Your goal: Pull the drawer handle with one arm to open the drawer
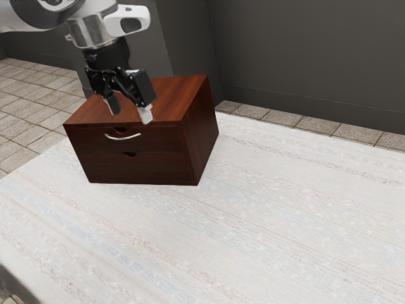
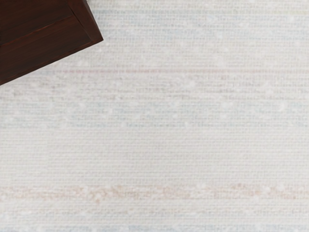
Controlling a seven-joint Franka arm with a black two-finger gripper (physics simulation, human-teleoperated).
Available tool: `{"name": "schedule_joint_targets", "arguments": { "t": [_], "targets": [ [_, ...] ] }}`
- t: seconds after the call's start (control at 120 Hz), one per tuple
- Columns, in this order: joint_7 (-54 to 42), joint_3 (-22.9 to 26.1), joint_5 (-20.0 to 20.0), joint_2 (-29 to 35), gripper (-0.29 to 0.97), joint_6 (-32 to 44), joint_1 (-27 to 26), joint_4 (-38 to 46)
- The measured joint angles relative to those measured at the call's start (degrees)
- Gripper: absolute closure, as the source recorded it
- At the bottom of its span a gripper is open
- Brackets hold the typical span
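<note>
Mahogany-dark wood is forming the small cabinet (image 1: 180, 120), which is sitting on the pale, woven-looking table (image 1: 285, 215) toward the exterior view's left, near the table's far edge. Grey floor tiles (image 1: 354, 130) and a dark wall (image 1: 304, 50) are lying beyond it. Two drawers are stacking in the cabinet's front face. The upper drawer (image 1: 88, 139) is carrying a curved silver handle (image 1: 123, 135) at its middle, and the lower drawer (image 1: 155, 168) is showing a small dark notch at its top edge. Both drawer fronts are lying flush with the cabinet's face, so neither is standing open.

The white and silver arm (image 1: 95, 25) is coming in from the upper left of the exterior view and is pointing the black gripper (image 1: 131, 113) downward. The gripper is hovering over the cabinet's front top edge, just above the handle and apart from it. Its two fingers are standing spread with nothing between them. The white-tipped finger (image 1: 146, 116) nearer the exterior view's right is hanging right at the top front edge. Whether that tip is touching the wood cannot be told.

In the wrist view, one dark corner of the cabinet (image 2: 38, 34) is showing against the light table surface (image 2: 183, 135).
</note>
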State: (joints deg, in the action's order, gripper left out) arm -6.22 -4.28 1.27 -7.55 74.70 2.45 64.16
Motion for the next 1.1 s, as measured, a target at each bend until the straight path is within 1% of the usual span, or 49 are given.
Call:
{"name": "schedule_joint_targets", "arguments": {
  "t": [0.075, 0.142, 0.183, 0.283, 0.342, 0.4, 0.525, 0.617, 0.683, 0.758, 0.867, 1.1],
  "targets": [
    [-1.14, -0.18, -0.11, -0.19, 0.0, 0.77, 0.7, 0.35],
    [-4.55, -0.22, -0.1, -0.2, 0.0, 1.25, 1.74, 0.5],
    [-7.88, -0.07, -0.19, -0.17, 0.0, 1.46, 1.79, 0.53],
    [-18.07, -0.27, 0.98, 0.32, 0.0, 0.52, 1.01, 0.91],
    [-23.89, -1.8, 1.42, 0.71, 0.0, -0.31, 0.87, 2.28],
    [-29.21, -3.72, 1.59, 3.06, 0.0, -0.3, 1.12, 6.4],
    [-40.32, -4.53, 1.58, 11.81, 0.0, 4.52, 3.34, 21.71],
    [-48.2, -4.58, 1.17, 13.83, 0.0, 8.72, 2.46, 25.6],
    [-53.17, -4.66, 0.17, 13.85, 0.0, 11.06, 1.67, 26.36],
    [-57.21, -4.74, -0.99, 13.18, 0.0, 13.7, 2.31, 28.61],
    [-61.4, -4.76, -2.11, 12.89, 0.0, 17.52, 4.05, 30.83],
    [-68.35, -4.77, -3.73, 9.86, 0.0, 24.28, 6.08, 31.09]
  ]
}}
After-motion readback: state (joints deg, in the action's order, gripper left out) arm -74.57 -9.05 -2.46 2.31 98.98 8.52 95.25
